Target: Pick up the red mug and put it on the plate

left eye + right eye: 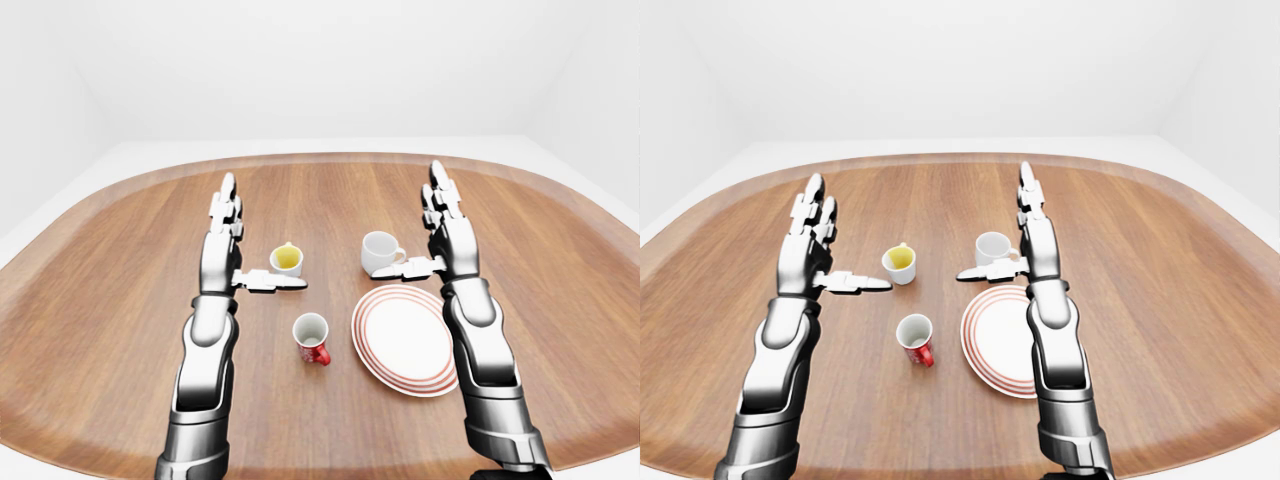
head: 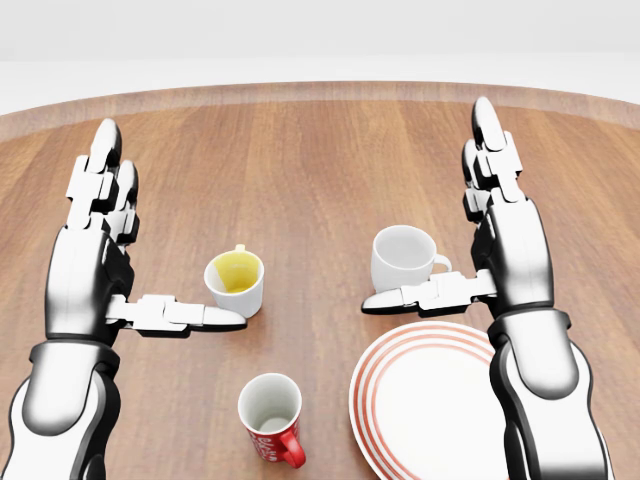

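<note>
The red mug [image 2: 272,421] stands upright on the wooden table [image 2: 300,170], white inside, handle to the lower right, low in the head view. The white plate with red rings [image 2: 425,400] lies just right of it. My left hand [image 2: 130,250] is open, fingers straight and thumb out, up and left of the mug and apart from it. My right hand [image 2: 470,230] is open the same way, above the plate's top edge. Neither hand holds anything.
A white cup with a yellow inside [image 2: 236,282] stands by my left thumb. A plain white mug [image 2: 404,259] stands by my right thumb, above the plate. The table's curved far edge [image 1: 320,158] meets a white floor.
</note>
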You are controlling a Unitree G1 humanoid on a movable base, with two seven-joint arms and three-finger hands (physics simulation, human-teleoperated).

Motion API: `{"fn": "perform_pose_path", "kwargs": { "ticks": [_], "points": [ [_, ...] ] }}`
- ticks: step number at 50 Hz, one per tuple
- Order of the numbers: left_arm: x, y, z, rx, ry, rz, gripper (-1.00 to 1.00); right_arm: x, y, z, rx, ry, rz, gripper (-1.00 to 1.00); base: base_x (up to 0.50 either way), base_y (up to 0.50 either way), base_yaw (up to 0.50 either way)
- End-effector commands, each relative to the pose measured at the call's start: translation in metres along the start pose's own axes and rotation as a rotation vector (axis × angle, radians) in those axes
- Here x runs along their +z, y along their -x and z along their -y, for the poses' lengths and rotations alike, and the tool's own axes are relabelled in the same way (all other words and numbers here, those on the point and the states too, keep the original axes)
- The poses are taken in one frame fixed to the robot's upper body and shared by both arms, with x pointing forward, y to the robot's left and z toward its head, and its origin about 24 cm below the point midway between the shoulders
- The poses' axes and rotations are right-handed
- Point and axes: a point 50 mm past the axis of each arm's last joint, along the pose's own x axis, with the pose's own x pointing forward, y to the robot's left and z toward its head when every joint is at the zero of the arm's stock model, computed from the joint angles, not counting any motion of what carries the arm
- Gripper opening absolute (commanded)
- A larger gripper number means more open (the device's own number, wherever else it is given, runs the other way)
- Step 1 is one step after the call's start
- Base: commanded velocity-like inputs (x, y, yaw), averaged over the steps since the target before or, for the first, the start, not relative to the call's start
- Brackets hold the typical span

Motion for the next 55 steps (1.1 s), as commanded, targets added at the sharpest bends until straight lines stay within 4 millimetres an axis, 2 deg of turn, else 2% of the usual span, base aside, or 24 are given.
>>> {"fn": "perform_pose_path", "kwargs": {
  "ticks": [1,7,18,28,37,47,55],
  "points": [
    [-0.001,0.0,-0.001,0.004,0.001,-0.005,1.0,-0.001,-0.001,0.0,0.005,0.008,-0.003,1.0,0.34,0.0,0.0],
    [-0.002,0.0,-0.002,0.004,0.0,-0.008,1.0,0.005,-0.004,-0.006,0.054,0.036,0.019,1.0,0.17,0.0,0.0],
    [0.001,-0.001,-0.003,0.01,0.002,0.006,1.0,0.01,-0.015,-0.016,0.182,0.235,0.025,1.0,0.0,0.0,0.0],
    [0.006,-0.001,0.0,0.003,0.005,0.025,1.0,-0.016,-0.024,-0.034,0.292,0.378,-0.095,1.0,0.0,0.0,0.0],
    [0.007,-0.001,0.002,-0.003,0.009,0.028,1.0,-0.021,-0.029,-0.055,0.395,0.487,-0.129,1.0,0.0,0.0,0.0],
    [0.004,0.0,0.001,-0.002,0.01,0.017,1.0,-0.047,-0.03,-0.074,0.492,0.579,-0.242,1.0,0.0,0.0,0.0],
    [0.003,0.0,0.002,-0.005,0.01,0.014,1.0,-0.051,-0.03,-0.086,0.54,0.619,-0.261,1.0,0.0,0.0,0.0]
  ]
}}
